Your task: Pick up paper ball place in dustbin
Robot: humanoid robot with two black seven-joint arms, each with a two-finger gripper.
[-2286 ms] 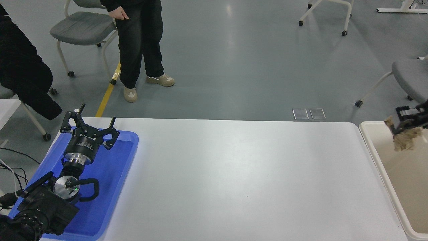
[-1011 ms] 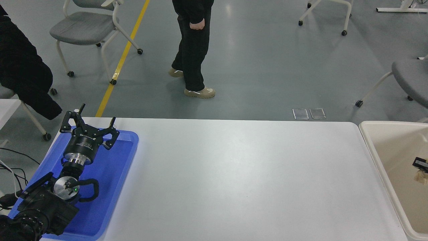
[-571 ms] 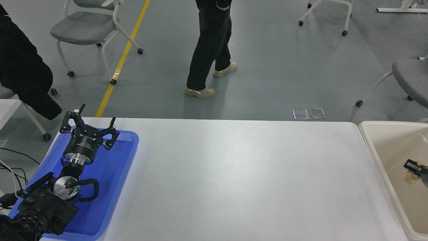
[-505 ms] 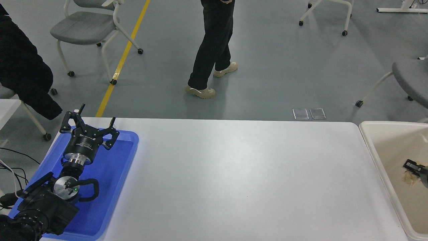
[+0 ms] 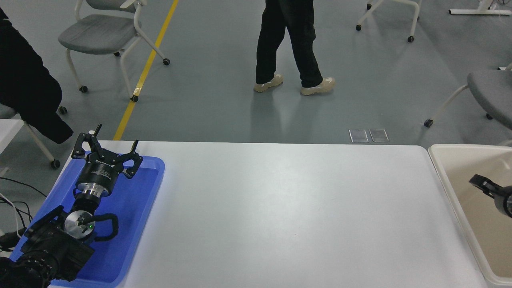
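1. Head view is showing the right gripper [image 5: 486,187] hanging over the dustbin [image 5: 440,168] at the right edge; only one finger tip and part of the body are showing, so I cannot tell how its fingers are standing.
2. No paper ball is showing; it is probably lying in the bin, out of frame, so the drop step is likely finishing.
3. Left gripper [image 5: 107,149] is sitting parked over the blue tray [image 5: 140,208], fingers spread wide and holding nothing.
4. Next move is calling for the right arm to clear the bin rim.
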